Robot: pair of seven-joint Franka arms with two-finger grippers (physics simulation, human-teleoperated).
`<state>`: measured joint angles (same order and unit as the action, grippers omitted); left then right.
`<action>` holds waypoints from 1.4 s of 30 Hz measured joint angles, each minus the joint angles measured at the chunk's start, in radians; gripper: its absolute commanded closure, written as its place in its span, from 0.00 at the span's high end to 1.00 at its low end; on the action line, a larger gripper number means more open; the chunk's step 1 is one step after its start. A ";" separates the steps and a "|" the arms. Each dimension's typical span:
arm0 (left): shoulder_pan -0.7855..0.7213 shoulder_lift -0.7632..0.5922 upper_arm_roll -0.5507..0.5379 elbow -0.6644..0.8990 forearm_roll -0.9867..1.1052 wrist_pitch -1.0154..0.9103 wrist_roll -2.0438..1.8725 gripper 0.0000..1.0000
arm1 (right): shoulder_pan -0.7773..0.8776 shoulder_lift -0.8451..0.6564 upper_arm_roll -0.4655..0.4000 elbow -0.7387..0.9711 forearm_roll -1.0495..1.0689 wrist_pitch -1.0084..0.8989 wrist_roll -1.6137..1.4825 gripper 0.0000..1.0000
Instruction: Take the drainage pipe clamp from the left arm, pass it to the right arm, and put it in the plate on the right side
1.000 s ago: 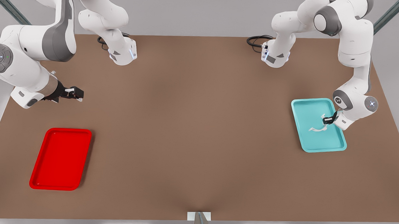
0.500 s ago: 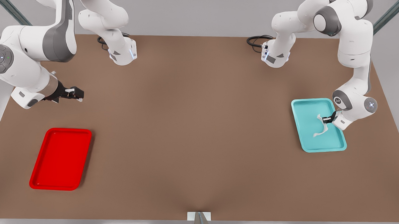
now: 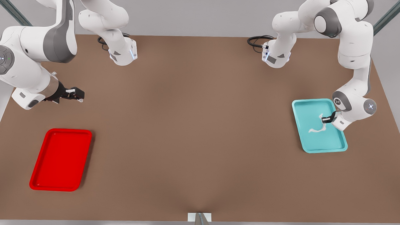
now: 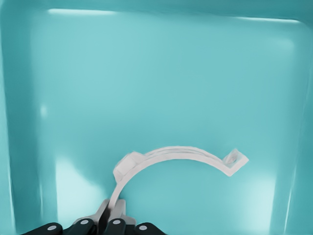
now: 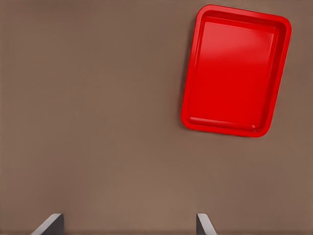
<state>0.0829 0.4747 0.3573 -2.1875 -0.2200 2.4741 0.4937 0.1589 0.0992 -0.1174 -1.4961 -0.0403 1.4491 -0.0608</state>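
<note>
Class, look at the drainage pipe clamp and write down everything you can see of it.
The drainage pipe clamp is a small, thin white strip bent into an arch, with short flat flared ends; it looks like smooth plastic. It sits over the floor of the light teal tray, on the front view's right. The left gripper has its jaws shut on one end of the strip, while the arch and the other flared end stretch out free across the tray. Whether that free end rests on the tray floor cannot be told.
</note>
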 measured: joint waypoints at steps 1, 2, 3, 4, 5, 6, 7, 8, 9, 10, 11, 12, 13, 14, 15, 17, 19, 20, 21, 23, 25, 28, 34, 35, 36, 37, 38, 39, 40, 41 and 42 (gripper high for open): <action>0.000 0.000 0.000 0.001 0.001 0.000 -0.002 0.21 | 0.000 0.001 0.000 0.000 0.000 0.000 0.000 1.00; 0.000 0.000 0.000 0.003 0.001 0.000 -0.004 0.21 | 0.000 0.001 0.000 0.000 0.000 0.000 0.000 1.00; -0.001 0.000 0.000 0.003 0.002 0.000 -0.006 0.21 | 0.001 0.001 0.000 0.000 0.000 0.000 0.000 1.00; -0.001 0.001 0.000 0.004 0.002 0.000 -0.007 0.21 | 0.001 0.001 0.000 0.000 0.000 0.000 0.000 1.00; -0.002 0.002 0.000 0.005 0.003 0.000 -0.009 0.21 | 0.001 0.000 0.000 0.000 0.000 0.000 0.000 1.00; -0.006 -0.004 0.000 0.005 0.004 -0.001 -0.010 0.21 | 0.000 0.000 0.001 0.000 0.000 0.000 0.000 1.00; -0.009 -0.019 0.000 0.006 0.004 -0.005 -0.012 0.21 | 0.001 0.000 0.001 0.000 0.000 0.000 0.000 1.00; -0.016 -0.040 0.000 0.007 0.004 -0.012 -0.013 0.21 | 0.001 0.000 0.001 0.000 0.001 0.000 0.000 1.00; -0.028 -0.068 0.000 0.007 0.005 -0.022 -0.015 0.21 | 0.001 0.001 0.000 0.000 0.000 0.000 0.000 1.00; -0.044 -0.096 0.000 0.008 0.005 -0.033 -0.017 0.21 | 0.001 0.001 0.000 0.000 0.000 0.000 0.000 1.00; -0.067 -0.125 0.000 0.008 0.006 -0.043 -0.019 0.21 | 0.001 0.001 0.000 0.000 0.000 0.000 0.000 1.00; -0.110 -0.155 0.000 0.014 0.006 -0.051 -0.025 0.21 | 0.001 0.001 0.000 0.000 0.000 0.000 0.000 1.00; -0.158 -0.180 -0.002 0.027 0.007 -0.057 -0.034 0.21 | 0.000 0.001 0.000 0.000 0.000 0.000 0.000 1.00; -0.206 -0.199 -0.004 0.040 0.007 -0.063 -0.046 0.21 | 0.000 0.001 0.000 0.000 0.000 0.000 0.000 1.00; -0.258 -0.213 -0.010 0.051 0.007 -0.068 -0.060 0.21 | 0.001 0.002 0.000 0.000 -0.001 0.000 0.000 1.00; -0.377 -0.236 -0.015 0.065 0.007 -0.075 -0.098 0.21 | 0.000 0.002 0.001 0.000 -0.001 -0.001 0.000 1.00; -0.478 -0.225 -0.018 0.103 0.007 -0.081 -0.145 0.21 | 0.000 0.002 0.001 0.000 0.000 -0.001 0.000 1.00; -0.519 -0.205 -0.019 0.133 0.007 -0.086 -0.172 0.21 | 0.001 0.002 0.001 0.000 0.000 -0.001 0.000 1.00; -0.562 -0.184 -0.019 0.174 0.007 -0.096 -0.202 0.21 | 0.001 0.002 0.001 0.000 0.000 -0.001 0.000 1.00; -0.656 -0.120 -0.020 0.298 0.007 -0.136 -0.273 0.21 | 0.001 0.006 0.002 0.000 0.001 0.000 0.000 1.00; -0.751 -0.035 -0.020 0.454 0.007 -0.188 -0.356 0.21 | 0.024 0.053 0.001 0.011 0.021 0.013 0.000 1.00; -0.852 0.065 -0.020 0.624 0.004 -0.266 -0.493 0.21 | 0.165 0.175 0.003 0.063 0.105 0.064 -0.005 1.00; -0.888 0.141 -0.125 0.753 -0.006 -0.345 -0.748 0.21 | 0.225 0.351 0.003 0.087 0.317 0.227 -0.098 1.00; -0.889 0.151 -0.147 0.776 -0.007 -0.352 -0.783 0.21 | 0.231 0.377 0.004 0.088 0.355 0.258 -0.125 1.00; -0.890 0.157 -0.164 0.792 -0.007 -0.358 -0.816 0.21 | 0.236 0.400 0.009 0.089 0.388 0.288 -0.153 1.00; -0.890 0.160 -0.179 0.802 -0.008 -0.362 -0.847 0.21 | 0.239 0.421 0.023 0.090 0.415 0.318 -0.181 1.00; -0.890 0.173 -0.196 0.821 -0.008 -0.364 -0.876 0.21 | 0.240 0.436 0.036 0.090 0.435 0.346 -0.210 1.00; -0.891 0.188 -0.208 0.841 -0.008 -0.366 -0.904 0.21 | 0.241 0.446 0.054 0.089 0.450 0.372 -0.239 1.00; -0.894 0.198 -0.217 0.854 -0.007 -0.367 -0.931 0.21 | 0.245 0.456 0.067 0.088 0.462 0.399 -0.267 1.00; -0.898 0.205 -0.223 0.861 -0.007 -0.368 -0.956 0.21 | 0.251 0.462 0.074 0.086 0.471 0.423 -0.296 1.00; -0.900 0.209 -0.226 0.865 -0.006 -0.368 -0.980 0.21 | 0.255 0.464 0.078 0.084 0.477 0.445 -0.325 1.00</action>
<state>-0.8172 0.6841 0.1316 -1.3228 -0.2264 2.1058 -0.4864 0.4136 0.5637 -0.0392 -1.4125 0.4369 1.8936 -0.3856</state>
